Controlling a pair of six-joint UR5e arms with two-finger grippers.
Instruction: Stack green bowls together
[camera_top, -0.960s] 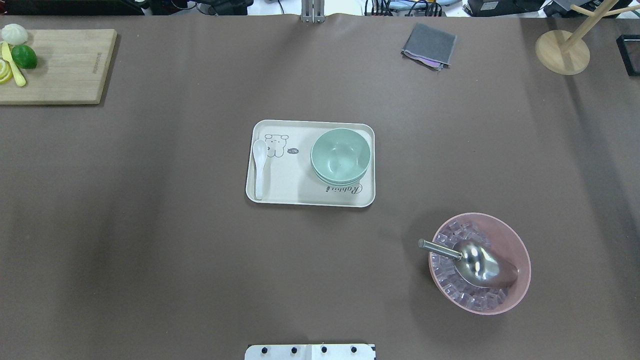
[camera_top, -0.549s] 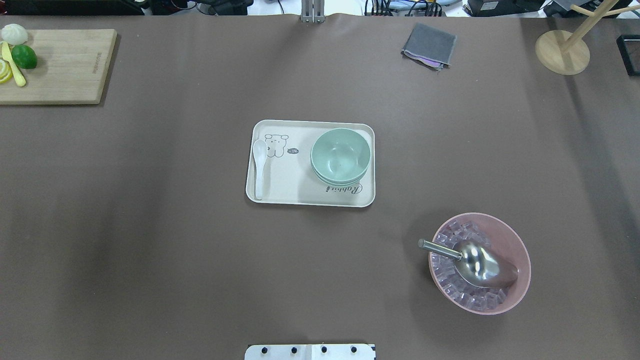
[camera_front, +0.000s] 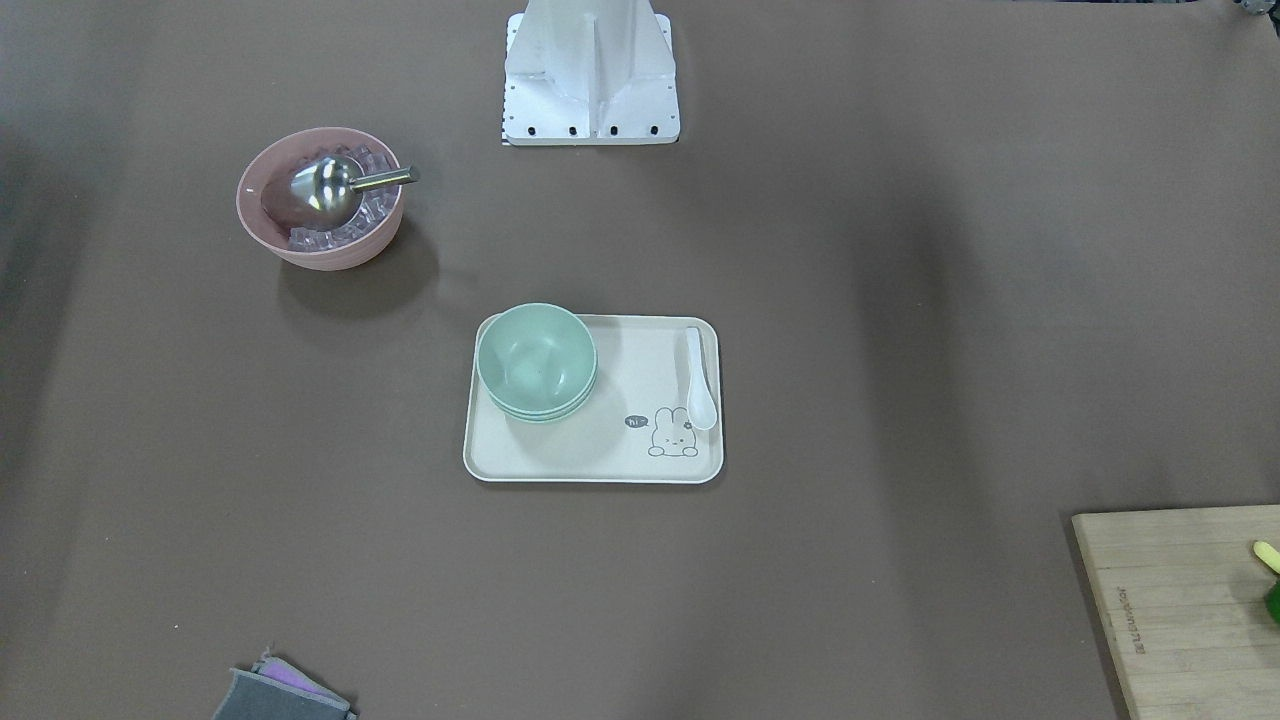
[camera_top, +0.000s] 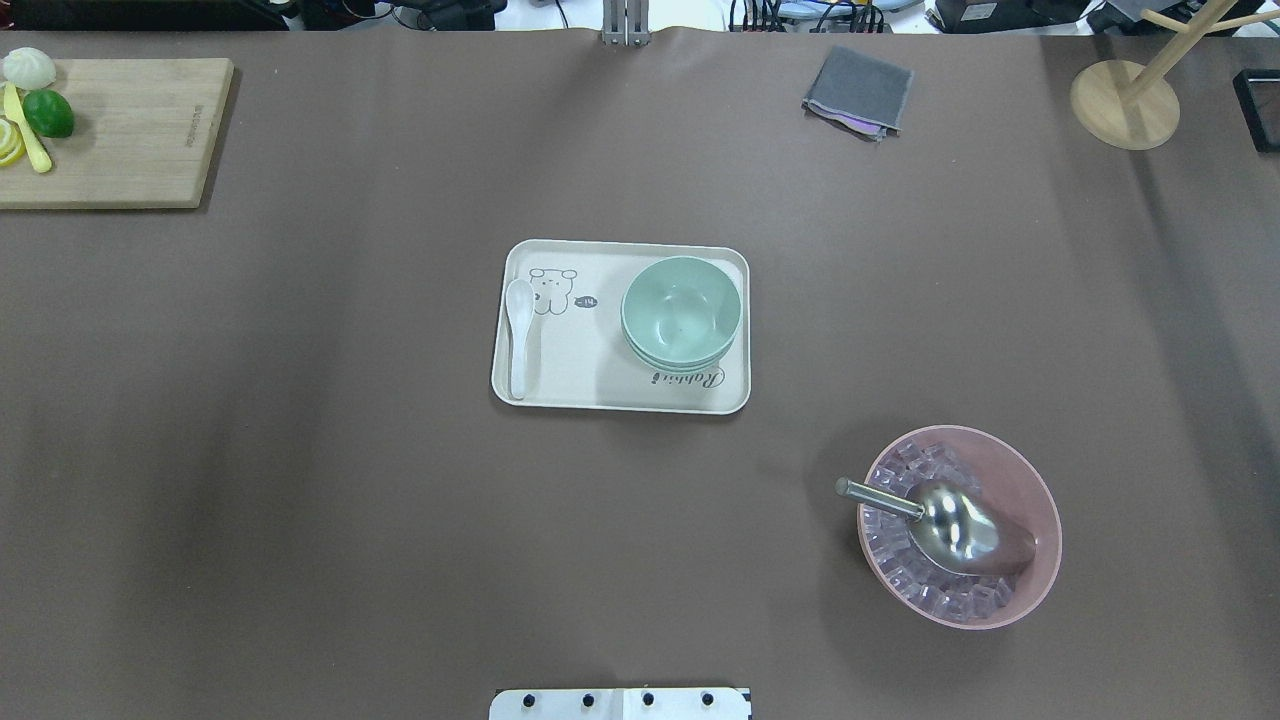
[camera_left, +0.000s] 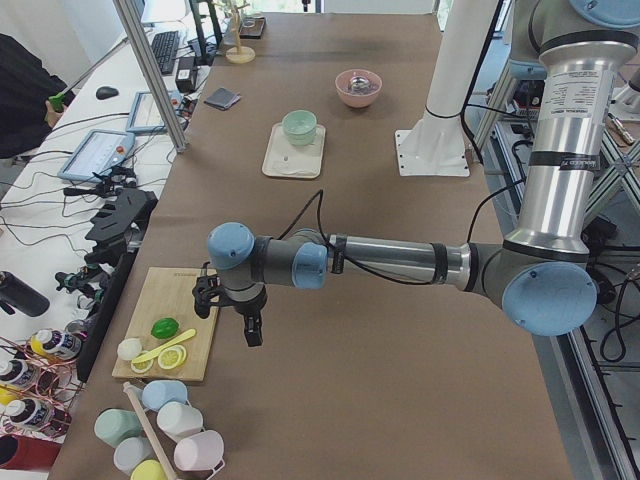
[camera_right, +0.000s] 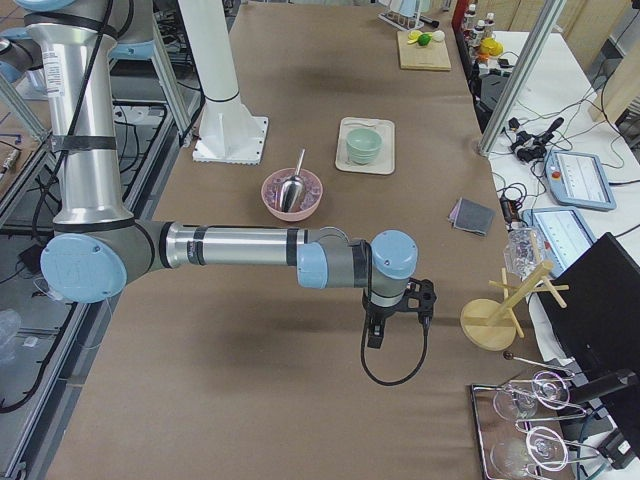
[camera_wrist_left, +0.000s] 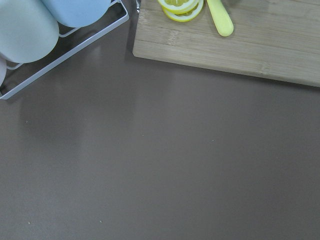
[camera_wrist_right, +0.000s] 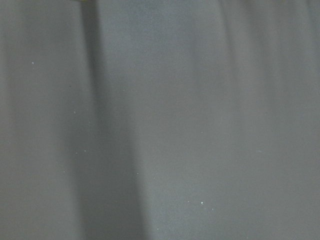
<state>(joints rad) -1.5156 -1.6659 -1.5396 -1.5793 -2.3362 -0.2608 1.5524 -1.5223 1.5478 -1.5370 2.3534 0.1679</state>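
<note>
Green bowls sit nested on the tray, unmoved, so stacking looks done; my left hand and right hand hang far off, opening impossible to tell.

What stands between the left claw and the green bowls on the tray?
Only the white spoon, which lies flat on the tray, on the side facing the left claw. The green bowls sit nested beyond it. Nothing else visible lies on that path.
</note>
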